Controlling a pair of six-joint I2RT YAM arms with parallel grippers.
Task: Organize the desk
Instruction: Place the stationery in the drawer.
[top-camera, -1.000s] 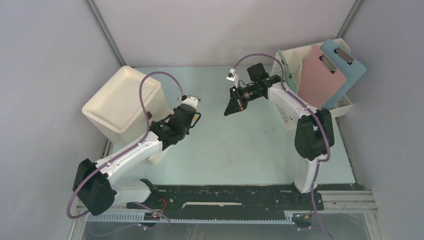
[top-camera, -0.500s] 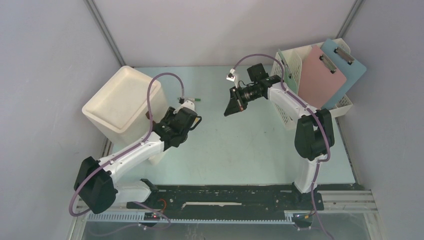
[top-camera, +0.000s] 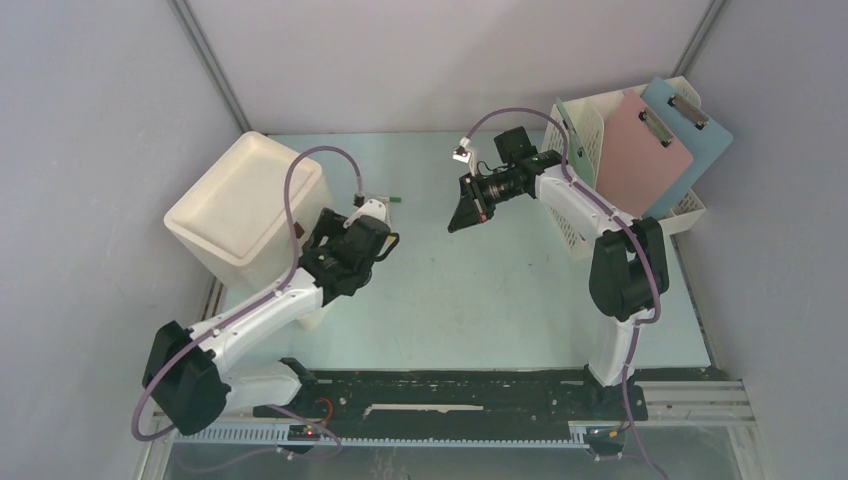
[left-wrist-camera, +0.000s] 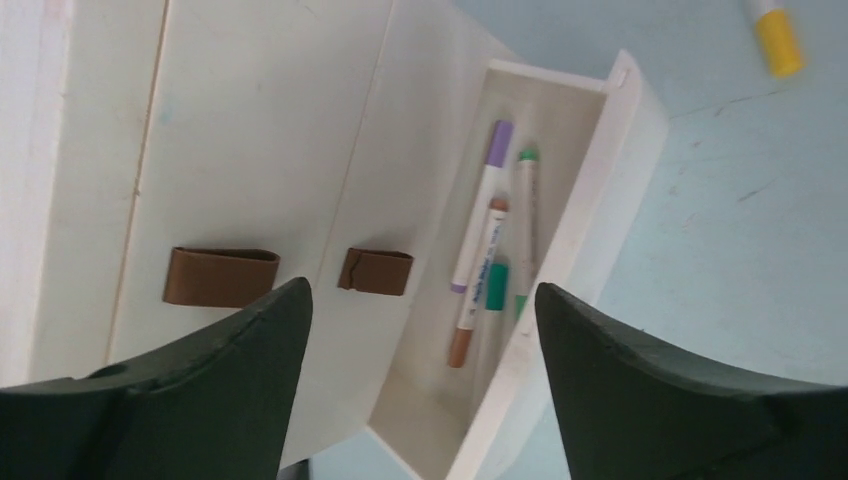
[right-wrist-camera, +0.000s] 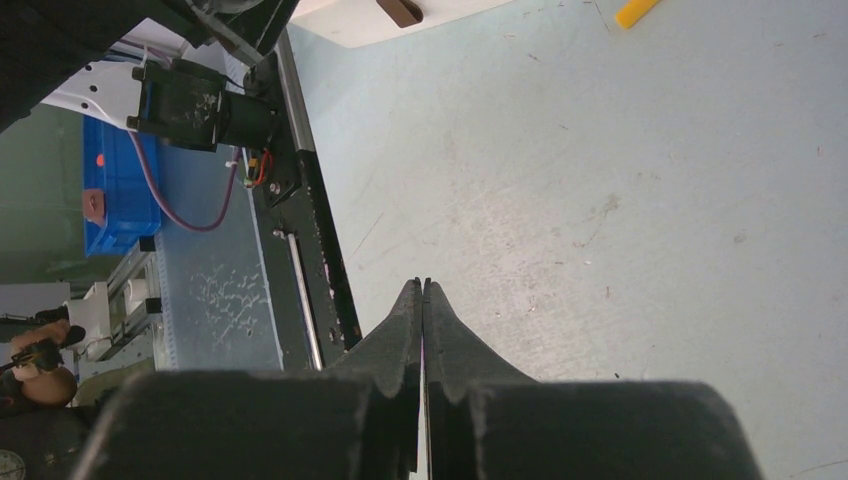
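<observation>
Over the desk (top-camera: 480, 290) the left gripper (left-wrist-camera: 421, 300) hangs spread above perhaps four overlapping pens (left-wrist-camera: 478, 235); right gripper (right-wrist-camera: 421, 292) pressed together.

Top view: hung high above and behind both arm bases (top-camera: 610, 370), looked down and forward, took in the whole desk (top-camera: 480, 290) from front rail (top-camera: 450, 385) to back wall (top-camera: 440, 60). Left wrist: sat in close, stared down between its own fingers (left-wrist-camera: 200, 390) into the open drawer (left-wrist-camera: 615, 170) of the white bin (top-camera: 215, 215). Right wrist: rode farther off the surface, faced back toward that same rail across the desk. Caught a yellow marker (right-wrist-camera: 637, 12) at frame edge, same as the left wrist.
</observation>
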